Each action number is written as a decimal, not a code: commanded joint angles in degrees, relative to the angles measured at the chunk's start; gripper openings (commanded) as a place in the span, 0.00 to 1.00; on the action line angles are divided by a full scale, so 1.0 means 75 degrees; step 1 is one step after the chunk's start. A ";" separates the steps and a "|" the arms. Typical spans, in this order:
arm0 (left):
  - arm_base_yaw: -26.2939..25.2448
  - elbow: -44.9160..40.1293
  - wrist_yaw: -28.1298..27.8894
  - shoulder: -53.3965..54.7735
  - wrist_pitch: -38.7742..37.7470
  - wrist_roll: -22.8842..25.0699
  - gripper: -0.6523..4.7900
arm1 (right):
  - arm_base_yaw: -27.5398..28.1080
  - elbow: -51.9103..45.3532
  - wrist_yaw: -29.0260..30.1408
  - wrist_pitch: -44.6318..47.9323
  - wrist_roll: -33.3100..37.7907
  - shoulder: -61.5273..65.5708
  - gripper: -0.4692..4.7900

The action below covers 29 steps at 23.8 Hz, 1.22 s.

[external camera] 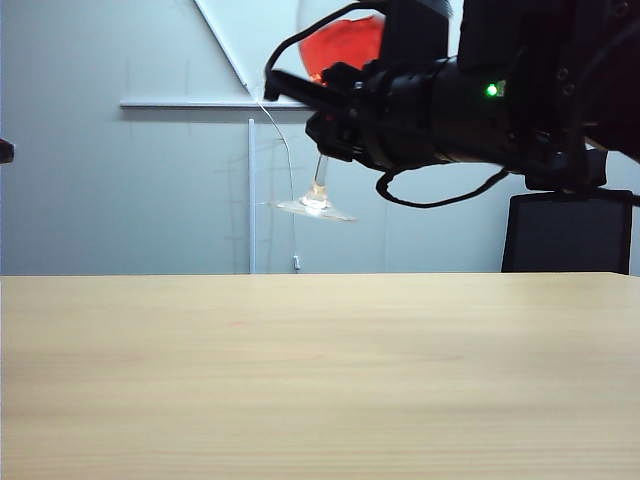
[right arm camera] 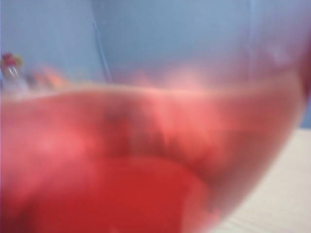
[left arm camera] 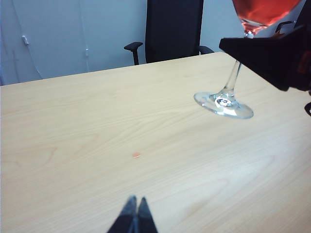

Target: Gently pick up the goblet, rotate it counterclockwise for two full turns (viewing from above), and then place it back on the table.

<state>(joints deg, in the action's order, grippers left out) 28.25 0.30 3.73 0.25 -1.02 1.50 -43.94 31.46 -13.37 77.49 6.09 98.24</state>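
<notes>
The goblet (external camera: 314, 205) hangs high above the table (external camera: 320, 380), tilted, with red liquid in its bowl (external camera: 345, 45). My right gripper (external camera: 322, 118) is shut on its thin stem just under the bowl, reaching in from the right. In the left wrist view the goblet's round foot (left arm camera: 223, 104) and stem show over the table (left arm camera: 97, 121), with the right gripper (left arm camera: 245, 51) dark across the stem. The goblet's blurred red bowl (right arm camera: 146, 160) fills the right wrist view and hides the jaws. My left gripper (left arm camera: 137, 201) is shut and holds nothing, well away from the goblet.
A black office chair (external camera: 565, 232) stands behind the table's far right edge, also seen as the chair (left arm camera: 175, 29) in the left wrist view. A small red spot (left arm camera: 136, 155) lies on the wood. A white cable runs down the wall behind.
</notes>
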 commanded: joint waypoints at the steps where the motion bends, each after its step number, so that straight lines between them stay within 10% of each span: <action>1: 0.0000 0.0029 0.0015 0.0012 0.0146 0.0003 0.11 | 0.0347 0.0032 0.0090 0.0146 0.1294 -0.0055 0.08; 14: 0.0000 0.0029 0.0017 0.0012 0.0146 0.0003 0.11 | 0.1291 0.2340 0.0423 -0.4986 0.1105 -0.0052 0.08; 29: 0.0000 0.0029 0.0017 0.0012 0.0152 0.0003 0.11 | 0.0128 0.2964 0.0210 -0.5013 -0.2535 -0.0035 0.08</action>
<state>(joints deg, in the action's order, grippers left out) 28.25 0.30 3.73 0.25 -1.02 1.50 -42.44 53.49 -11.51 33.78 -10.61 98.63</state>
